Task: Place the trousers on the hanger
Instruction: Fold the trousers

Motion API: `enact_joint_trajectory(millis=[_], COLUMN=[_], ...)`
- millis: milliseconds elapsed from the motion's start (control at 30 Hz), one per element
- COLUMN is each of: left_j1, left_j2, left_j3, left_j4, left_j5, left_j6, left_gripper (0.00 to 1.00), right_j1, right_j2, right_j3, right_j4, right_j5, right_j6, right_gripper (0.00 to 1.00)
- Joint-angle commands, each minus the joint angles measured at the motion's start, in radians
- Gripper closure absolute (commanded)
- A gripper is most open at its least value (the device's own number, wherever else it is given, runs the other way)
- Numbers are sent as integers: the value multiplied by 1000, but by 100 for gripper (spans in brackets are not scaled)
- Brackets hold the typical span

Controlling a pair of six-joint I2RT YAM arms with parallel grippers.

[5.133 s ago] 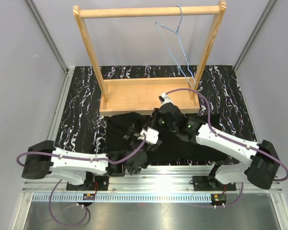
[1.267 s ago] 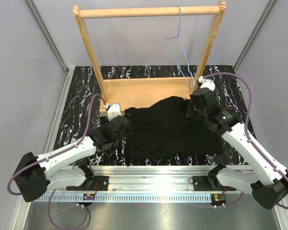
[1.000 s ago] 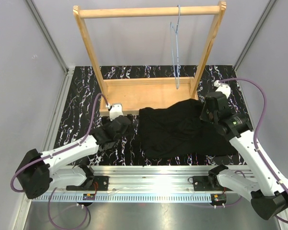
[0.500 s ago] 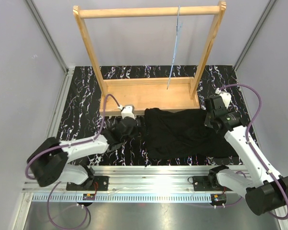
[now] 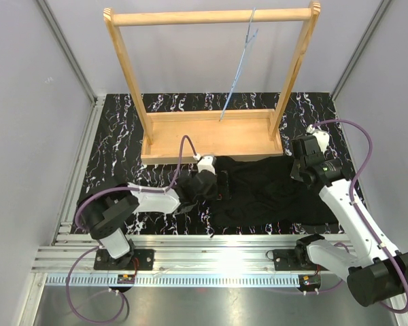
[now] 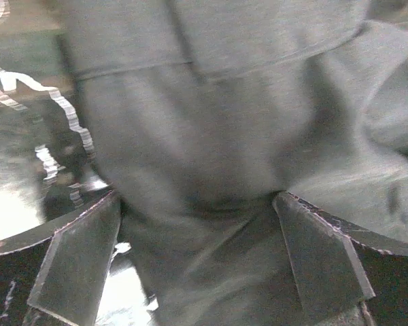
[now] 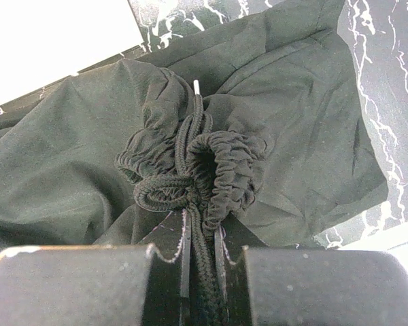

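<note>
The trousers lie crumpled on the right half of the table, just in front of the base of the wooden rack. The right gripper is pinched narrow on their bunched waistband and drawstring, near the table's right edge. The left gripper stands wide at the cloth's left edge, with fabric between its fingers. The hanger hangs tilted from the rack's top rail.

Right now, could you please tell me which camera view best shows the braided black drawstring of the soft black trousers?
The right wrist view: the drawstring loops over the gathered waistband, pinched in the right gripper. The top view shows only the dark trousers; the left wrist view, blurred fabric.
</note>
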Motion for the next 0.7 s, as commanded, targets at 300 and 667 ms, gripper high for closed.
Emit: enact_joint_trajectory(millis=[300,667], left_j1=[-59,-39], left_j2=[99,-169], left_j3=[83,-31], left_j4=[161,-114], left_j5=[20,-234], left_j6=[-52,9], left_gripper=[43,100], right_j1=[-10,-8], right_j2=[2,57], right_j3=[-11,-47], right_j4=[50,114], right_j5=[-53,-138], right_j6=[-1,0], right_gripper=[100,100])
